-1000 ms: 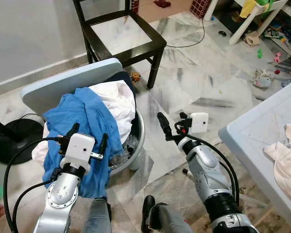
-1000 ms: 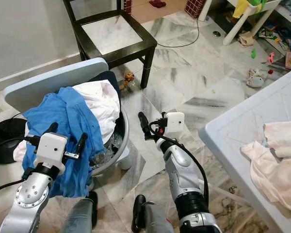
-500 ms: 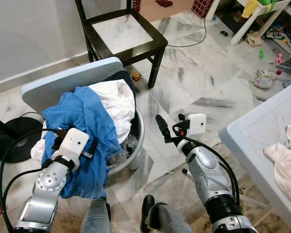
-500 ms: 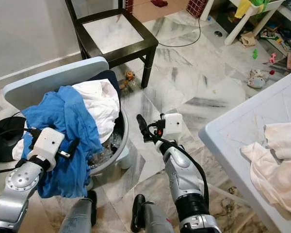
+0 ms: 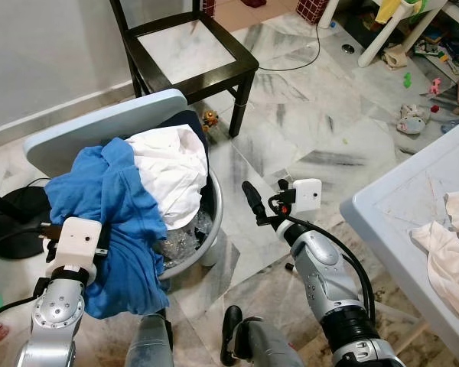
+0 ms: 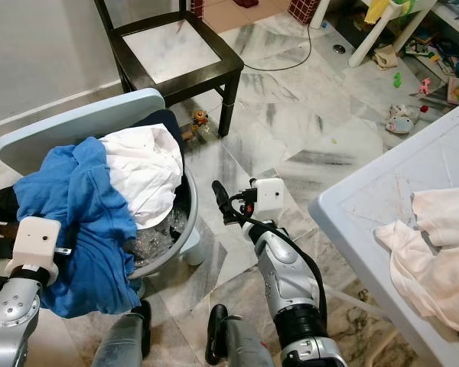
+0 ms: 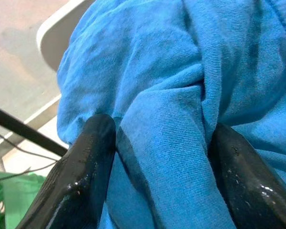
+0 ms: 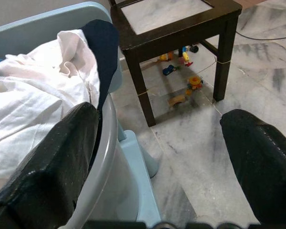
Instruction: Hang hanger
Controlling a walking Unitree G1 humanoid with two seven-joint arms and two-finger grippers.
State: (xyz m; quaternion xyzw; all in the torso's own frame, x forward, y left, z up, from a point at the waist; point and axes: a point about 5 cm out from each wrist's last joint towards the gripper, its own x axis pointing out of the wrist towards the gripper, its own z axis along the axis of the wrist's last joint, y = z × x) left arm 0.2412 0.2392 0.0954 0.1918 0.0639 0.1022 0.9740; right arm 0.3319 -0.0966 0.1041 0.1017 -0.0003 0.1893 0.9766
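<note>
A round grey plastic laundry basket [image 5: 211, 222] stands on a pale blue plastic chair, heaped with clothes. A rumpled bright blue cotton garment [image 5: 107, 206] spills over the basket's near rim on the robot's left, and a crumpled white garment [image 5: 172, 164] lies next to it, farther from the robot. A dark navy piece of cloth [image 8: 102, 45] shows at the back of the heap. The pale blue backrest of the plastic chair rises behind the basket.

The left gripper [image 7: 157, 157] is pressed into the blue garment at the near left side of the basket. In the left wrist view its two black fingers [image 7: 86, 162] are spread, with a thick fold of blue fabric lying between them and touching both; they are not closed on it. No hanger can be made out among the clothes.

The right gripper [image 8: 157, 157] hovers above the floor just beside the basket's right side, well apart from the blue garment. Its fingers [image 8: 57, 162] are wide apart and hold nothing.

Beyond the basket stands a dark wooden chair with a pale seat panel [image 5: 187, 50], with small toys [image 8: 190, 83] on the floor beneath it. On the robot's right is the corner of a pale blue-grey table [image 5: 398, 229], with a cream cloth [image 5: 447, 252] bunched on it. More toys [image 5: 413, 122] lie scattered on the floor at the far right.
</note>
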